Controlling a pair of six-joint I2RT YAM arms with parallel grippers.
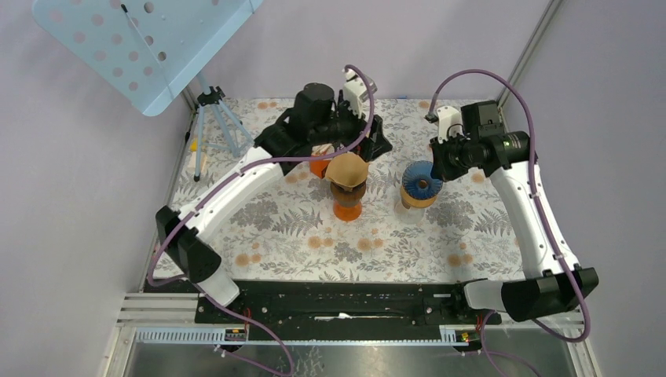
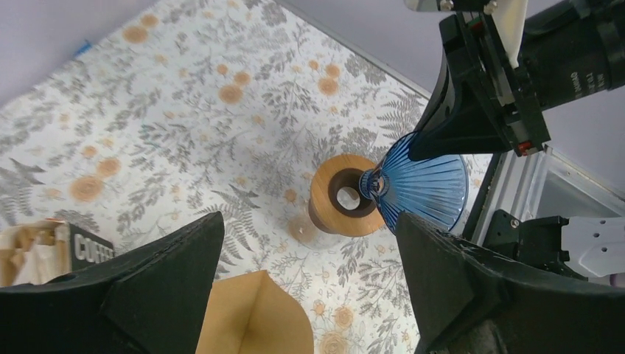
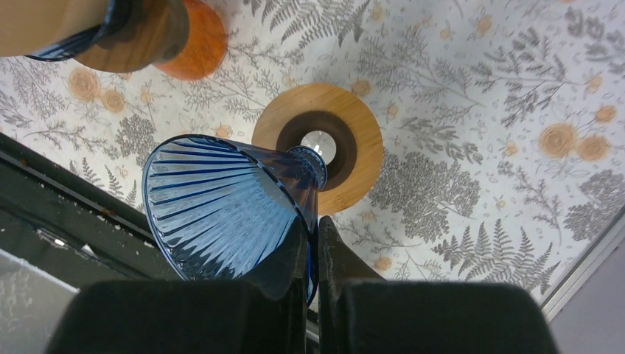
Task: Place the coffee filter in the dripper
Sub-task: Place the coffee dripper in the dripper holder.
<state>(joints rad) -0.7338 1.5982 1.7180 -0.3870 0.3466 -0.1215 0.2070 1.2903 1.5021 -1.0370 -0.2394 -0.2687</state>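
Left gripper (image 2: 309,221) above edge-cropped coffee filter (image 2: 254,317)

I count two blue drippers (image 3: 214,206), two wooden collars (image 3: 361,140), one brown paper filter (image 1: 347,167) and one filter box (image 2: 81,247).

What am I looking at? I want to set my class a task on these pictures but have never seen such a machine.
Two robot arms are fixed to a flowered table. One picture looks from above; the others come from a camera on each wrist. The right tool pinches the wall of a tipped blue dripper, its neck at a wooden ring. The left tool hangs open near a brown filter sitting in a second dripper on an orange cup. A coffee box lies nearby.
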